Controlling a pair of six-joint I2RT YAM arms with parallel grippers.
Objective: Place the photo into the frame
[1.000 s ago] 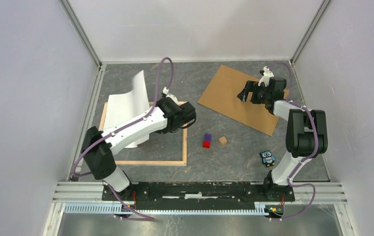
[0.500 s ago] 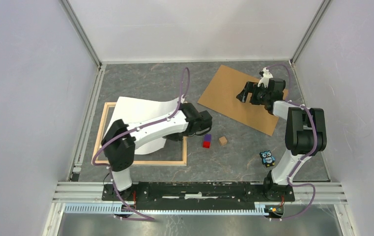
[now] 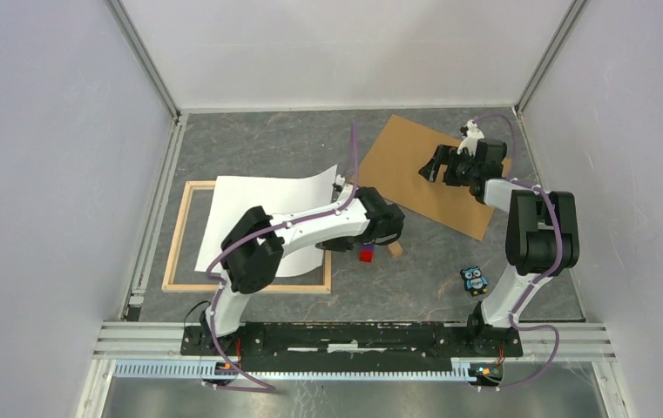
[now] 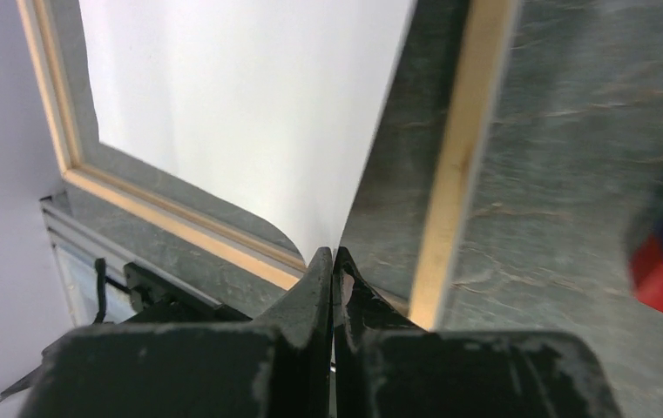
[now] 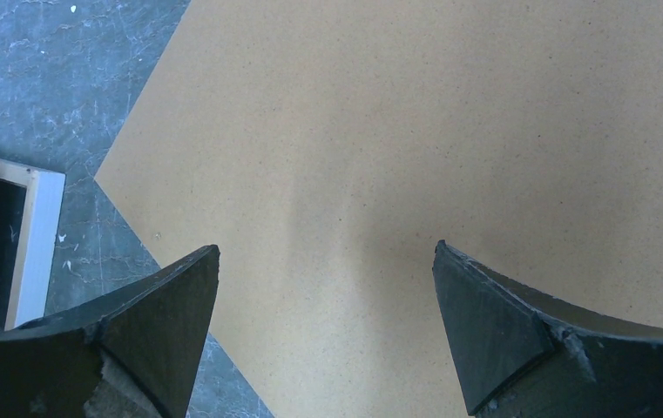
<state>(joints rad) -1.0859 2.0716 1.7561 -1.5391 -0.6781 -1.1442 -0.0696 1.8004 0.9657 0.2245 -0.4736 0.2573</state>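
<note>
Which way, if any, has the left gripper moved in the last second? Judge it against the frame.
Yes. The left gripper, shut on the photo, has swung right in the top view, from over the frame's interior to its right slat.

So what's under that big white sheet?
The light wooden frame and the grey tabletop inside it. The sheet covers most of the frame's far slat, and its own underside cannot be seen.

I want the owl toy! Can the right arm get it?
Probably yes: the owl toy sits uncovered near that arm's base, and the right gripper is open above the brown board.
</note>
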